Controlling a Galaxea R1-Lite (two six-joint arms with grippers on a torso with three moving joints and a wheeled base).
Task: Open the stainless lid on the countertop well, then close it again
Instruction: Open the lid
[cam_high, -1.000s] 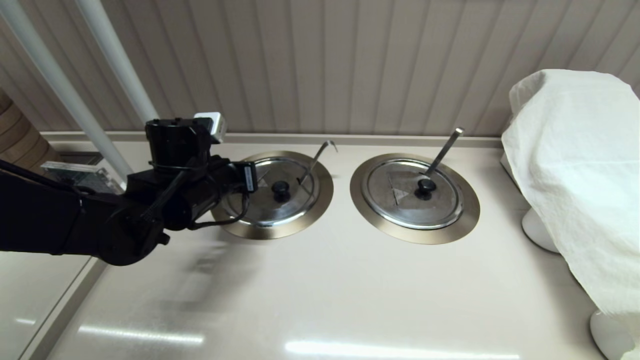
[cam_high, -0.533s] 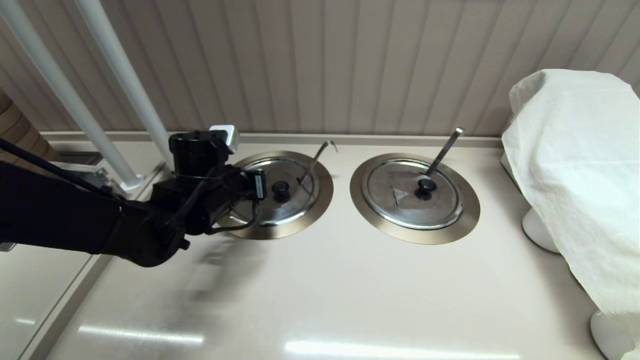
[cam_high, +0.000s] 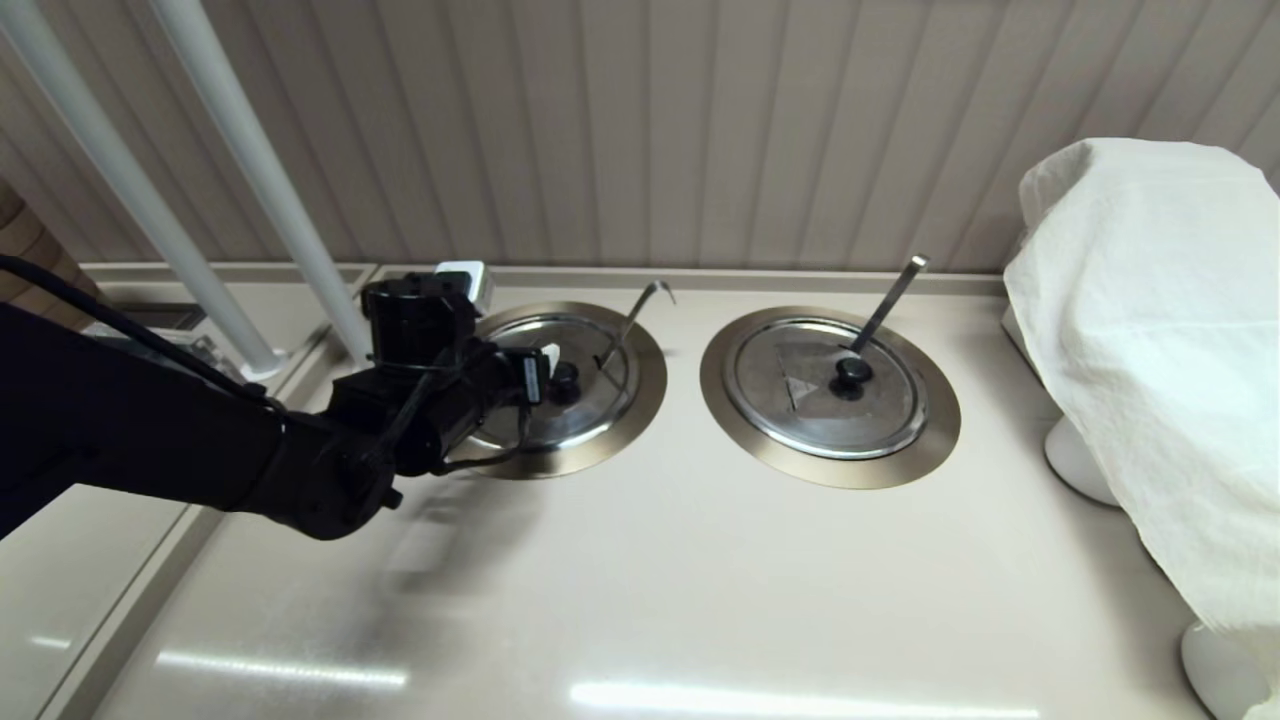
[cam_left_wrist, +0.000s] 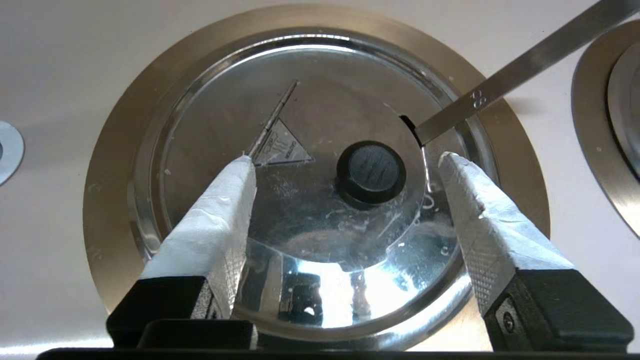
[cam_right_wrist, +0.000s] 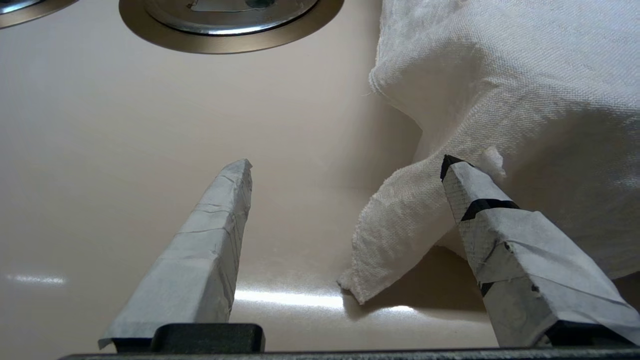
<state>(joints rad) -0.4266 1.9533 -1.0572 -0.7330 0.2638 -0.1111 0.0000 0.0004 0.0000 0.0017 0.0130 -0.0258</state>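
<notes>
The stainless lid (cam_high: 592, 405) sits shut in the countertop well, whose bronze ring (cam_high: 643, 395) surrounds it. The black knob (cam_high: 565, 378) is at its centre, and a hook-ended flat metal handle (cam_high: 634, 316) passes out through the edge notch. My left gripper (cam_high: 541, 372) hovers over the lid just left of the knob. In the left wrist view it (cam_left_wrist: 345, 158) is open, the taped fingers (cam_left_wrist: 215, 220) straddling the knob (cam_left_wrist: 370, 167) without touching it. The triangle mark (cam_left_wrist: 280, 147) shows on the lid (cam_left_wrist: 325, 100). My right gripper (cam_right_wrist: 346, 164) stands open above the counter, out of the head view.
The twin lid (cam_high: 800, 410) with its straight flat handle (cam_high: 887, 298) lies to the right. A white cloth (cam_high: 1150, 350) covers something at the far right, close to my right gripper's finger (cam_right_wrist: 500, 235). Two white poles (cam_high: 255, 170) rise at the back left.
My left arm has swung right and forward across the counter, bringing the open gripper from the lid's left edge to beside the knob. The lid has not moved.
</notes>
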